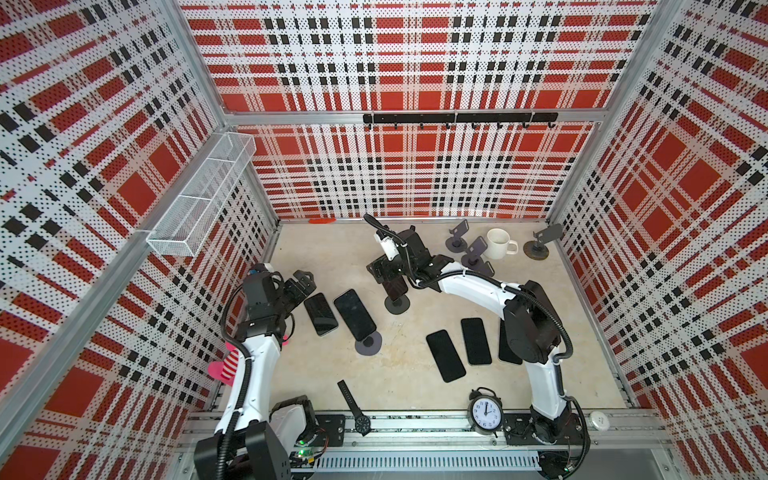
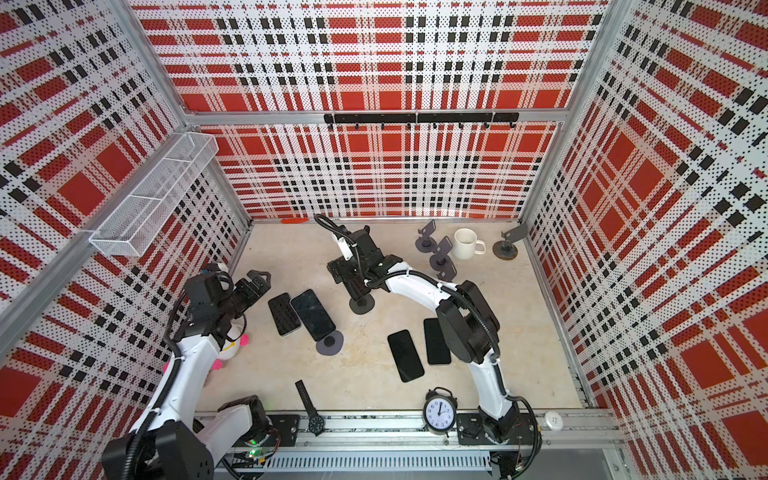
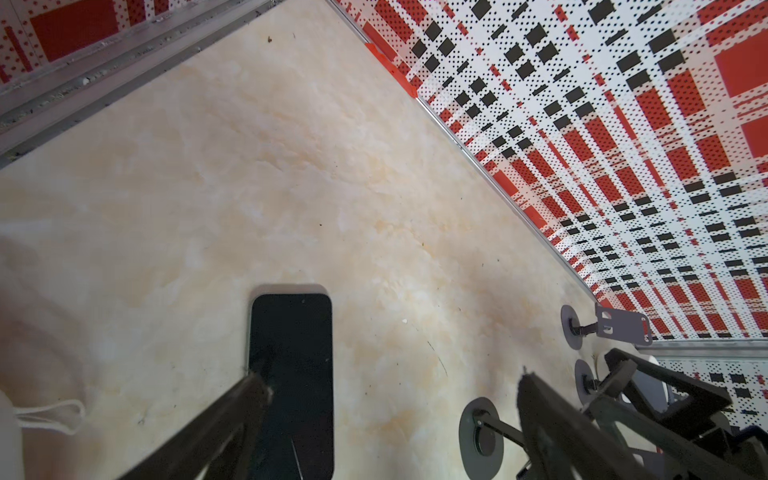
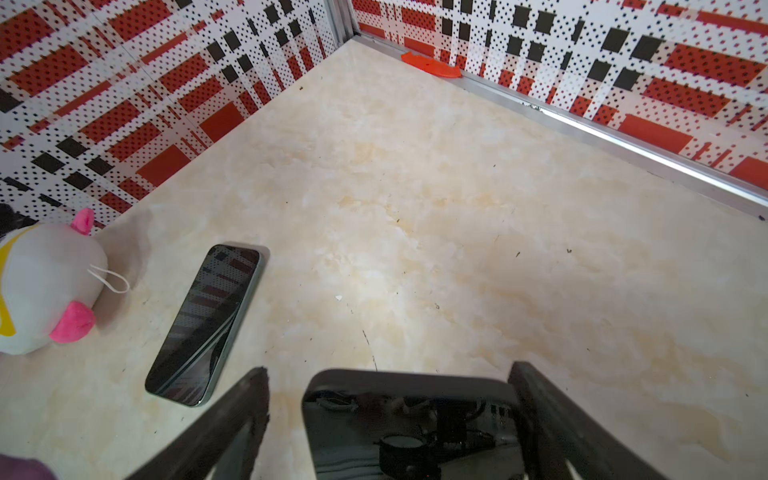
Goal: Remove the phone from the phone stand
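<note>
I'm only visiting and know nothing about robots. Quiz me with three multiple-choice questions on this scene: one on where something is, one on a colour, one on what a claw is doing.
1. Where is the mug?
A. At the back, between empty stands
B. On the front rail
C. In the wire basket

2. What colour is the alarm clock case?
A. Red
B. Black
C. Yellow

3. How is the right claw?
A. Shut on the mug
B. Shut on nothing
C. Open, astride the phone on its stand

Answers:
1. A, both top views show it near the back wall.
2. B, a black case rings the white face.
3. C, the right wrist view shows a finger on each side of the phone, with a gap on one side.
</note>
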### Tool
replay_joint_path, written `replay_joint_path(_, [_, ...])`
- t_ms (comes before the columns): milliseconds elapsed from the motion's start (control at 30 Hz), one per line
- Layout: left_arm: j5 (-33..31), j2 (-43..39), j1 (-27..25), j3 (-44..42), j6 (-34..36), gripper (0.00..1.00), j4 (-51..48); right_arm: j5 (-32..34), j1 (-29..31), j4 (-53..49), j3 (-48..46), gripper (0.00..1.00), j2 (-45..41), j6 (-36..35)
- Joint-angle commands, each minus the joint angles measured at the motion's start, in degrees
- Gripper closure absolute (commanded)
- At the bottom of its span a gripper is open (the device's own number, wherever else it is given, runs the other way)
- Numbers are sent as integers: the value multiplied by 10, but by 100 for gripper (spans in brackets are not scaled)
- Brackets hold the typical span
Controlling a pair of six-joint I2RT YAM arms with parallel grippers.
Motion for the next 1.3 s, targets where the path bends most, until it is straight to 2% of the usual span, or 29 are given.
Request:
replay_joint_path(0, [11, -11, 2, 2, 8, 2, 4, 19, 3, -18, 21, 14, 14, -11])
replay_joint_path(167, [10, -13, 1, 0, 6, 2, 4, 22, 3, -21, 12, 20, 7, -7])
replay_joint_path(467, [7, -14, -1, 2, 1, 2, 7, 34, 6, -26, -4, 13, -1, -4])
replay_joint_path(700, [3, -17, -1, 2, -1, 2, 9, 50, 8, -35, -2, 14, 1, -10])
replay_joint_path(1000, [0, -23, -1, 0, -5, 2, 13, 70, 14, -46, 5, 18, 6, -4])
replay_joint_path(1267, [-4, -27, -1, -1, -5, 2, 15, 74, 14, -39, -6, 26, -1, 4])
